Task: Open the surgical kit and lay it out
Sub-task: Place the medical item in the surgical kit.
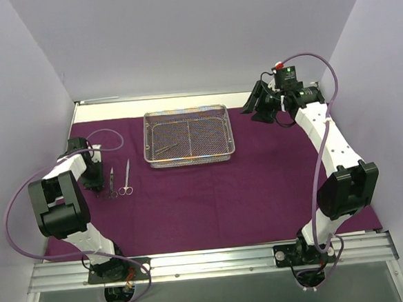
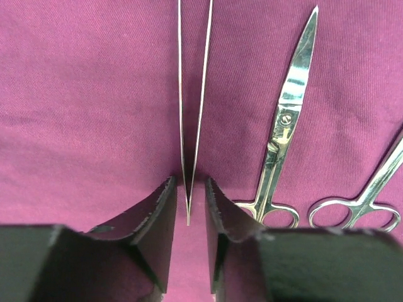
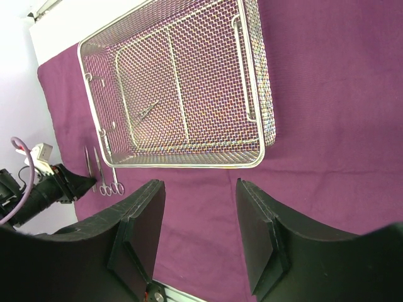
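The dark purple cloth (image 1: 259, 188) lies spread flat over the table. The silver wire-mesh tray (image 1: 190, 161) stands on it at the back centre, with one slim instrument (image 1: 163, 150) inside; it also shows in the right wrist view (image 3: 148, 111). Two ring-handled scissors (image 1: 112, 182) (image 1: 127, 175) lie side by side on the cloth at the left. My left gripper (image 1: 95, 182) is low beside them, slightly open. Thin tweezers (image 2: 192, 94) lie on the cloth with their joined end between its jaws, untouched. The scissors (image 2: 283, 126) (image 2: 371, 195) lie to the right. My right gripper (image 1: 259, 105) is open and empty, raised right of the tray.
White walls close the left, back and right sides. A metal rail (image 1: 209, 261) carries both arm bases at the near edge. A bare white strip (image 1: 156, 102) shows behind the cloth. Purple cables loop off both arms.
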`<state>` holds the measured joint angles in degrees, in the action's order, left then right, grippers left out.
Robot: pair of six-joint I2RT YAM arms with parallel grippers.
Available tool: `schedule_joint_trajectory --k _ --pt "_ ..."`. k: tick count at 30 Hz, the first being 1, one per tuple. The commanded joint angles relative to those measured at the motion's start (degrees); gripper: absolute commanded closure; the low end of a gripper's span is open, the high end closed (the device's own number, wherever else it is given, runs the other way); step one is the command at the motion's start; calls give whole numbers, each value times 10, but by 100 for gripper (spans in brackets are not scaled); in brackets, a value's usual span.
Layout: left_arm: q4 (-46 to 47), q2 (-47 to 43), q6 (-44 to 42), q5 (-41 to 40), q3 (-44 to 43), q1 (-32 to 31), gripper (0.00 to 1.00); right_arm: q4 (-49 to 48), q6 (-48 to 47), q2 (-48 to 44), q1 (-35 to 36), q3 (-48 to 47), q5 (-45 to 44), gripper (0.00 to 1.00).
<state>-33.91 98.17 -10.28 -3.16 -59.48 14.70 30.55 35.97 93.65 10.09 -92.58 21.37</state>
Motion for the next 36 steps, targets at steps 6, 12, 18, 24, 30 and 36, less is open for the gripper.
schedule_joint_trajectory --k 6,12,18,24,30,36 --pt "-37 -1 30 3 -51 2 62 -5 -2 18 -5 -27 -2 51" --pt "-84 -28 95 -16 -121 -5 55 2 -9 26 -6 -23 -10 51" --pt "-105 14 70 9 -308 -77 52 12 -12 39 -10 -36 -17 51" --pt "-92 105 0 149 -470 -200 50 40 -22 69 -12 -85 -21 51" --pt "-77 175 -12 211 -515 -271 49 50 -27 73 -12 -91 -25 51" --pt "-79 236 -17 199 -528 -326 46 53 -30 65 -13 -77 -27 51"
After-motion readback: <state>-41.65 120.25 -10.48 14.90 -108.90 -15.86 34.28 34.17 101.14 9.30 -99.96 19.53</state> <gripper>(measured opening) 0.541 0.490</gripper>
